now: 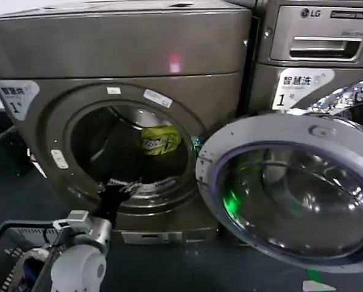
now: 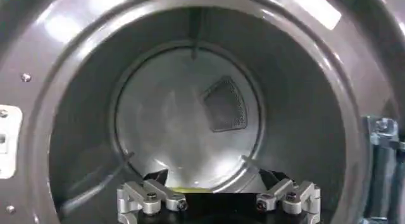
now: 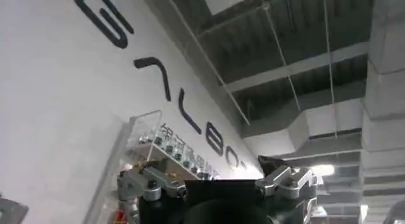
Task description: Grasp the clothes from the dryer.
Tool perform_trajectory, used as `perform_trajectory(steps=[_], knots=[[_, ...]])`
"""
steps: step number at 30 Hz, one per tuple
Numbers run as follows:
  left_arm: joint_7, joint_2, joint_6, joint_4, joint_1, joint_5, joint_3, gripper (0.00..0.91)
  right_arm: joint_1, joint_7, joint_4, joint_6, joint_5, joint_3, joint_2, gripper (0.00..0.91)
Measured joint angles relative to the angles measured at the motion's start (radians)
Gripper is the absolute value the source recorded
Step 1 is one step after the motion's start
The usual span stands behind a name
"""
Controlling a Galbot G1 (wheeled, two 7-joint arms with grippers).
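Note:
The dryer (image 1: 108, 55) is the big bronze-grey machine in the head view, its round mouth standing open. Inside the drum, toward the back right, lies the clothes (image 1: 159, 140), a small yellow-green bundle with dark marks. My left gripper (image 1: 117, 187) hovers at the mouth's lower rim, below and to the left of the bundle and apart from it. In the left wrist view this gripper (image 2: 215, 186) is open, looking into the drum, with a thin yellow-green strip of the clothes (image 2: 190, 190) just beyond it. My right gripper (image 3: 212, 181) is open, holds nothing, and points up at a wall and ceiling.
The dryer's door (image 1: 291, 188) hangs wide open to the right of the mouth, glass facing me. An LG machine (image 1: 318, 36) stands behind it on the right. A dark wire basket (image 1: 5, 243) sits on the floor at the lower left beside my left arm (image 1: 78, 255).

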Motion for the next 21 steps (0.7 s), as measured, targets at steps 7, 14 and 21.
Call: perform_trajectory(steps=[7, 14, 21], knots=[[0.0, 0.001, -0.002, 0.01, -0.007, -0.001, -0.002, 0.907, -0.01, 0.002, 0.0, 0.003, -0.002, 0.017, -0.002, 0.907], [0.0, 0.001, -0.002, 0.013, -0.01, -0.001, 0.001, 0.907, -0.016, 0.002, -0.003, 0.003, -0.002, 0.025, -0.001, 0.907], [0.0, 0.004, -0.002, 0.011, -0.006, -0.002, 0.0, 0.907, -0.021, 0.001, 0.002, 0.003, 0.0, 0.029, -0.001, 0.907]])
